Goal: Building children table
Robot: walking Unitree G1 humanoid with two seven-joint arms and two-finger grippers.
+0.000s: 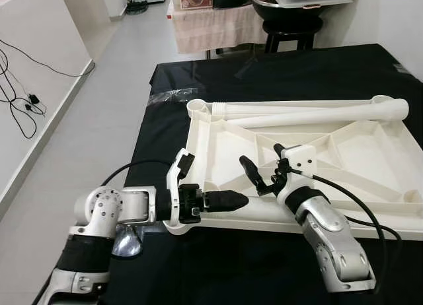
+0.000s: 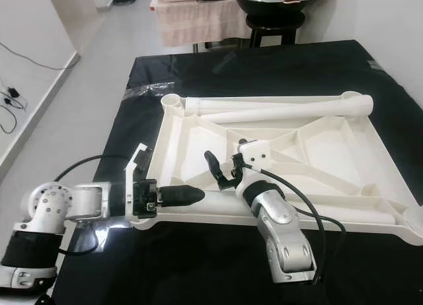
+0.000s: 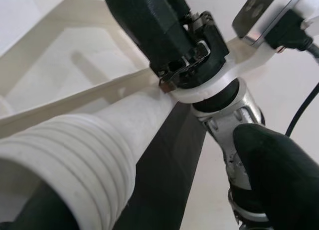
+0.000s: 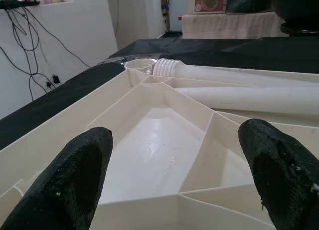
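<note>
A white plastic children's table top [image 1: 198, 141] lies upside down on a black-covered surface, ribs facing up. Two white legs [image 1: 310, 109] lie side by side along its far edge. A third white leg [image 1: 264, 214] lies along the near rim. Its threaded end [image 3: 75, 155] sits between the fingers of my left gripper [image 1: 225, 202], which is open, with a gap to one black finger [image 3: 279, 185]. My right gripper [image 1: 263, 160] hovers over the middle of the table top, open, with nothing between its fingers [image 4: 75, 180].
The black cover [image 1: 277, 74] spreads past the table top on all sides. Crumpled clear plastic [image 1: 165, 97] lies at its far left corner. Behind stand a cloth-draped stand [image 1: 211, 24] and a black stool with a bowl [image 1: 291, 14]. Cables [image 1: 20, 103] hang against the wall at left.
</note>
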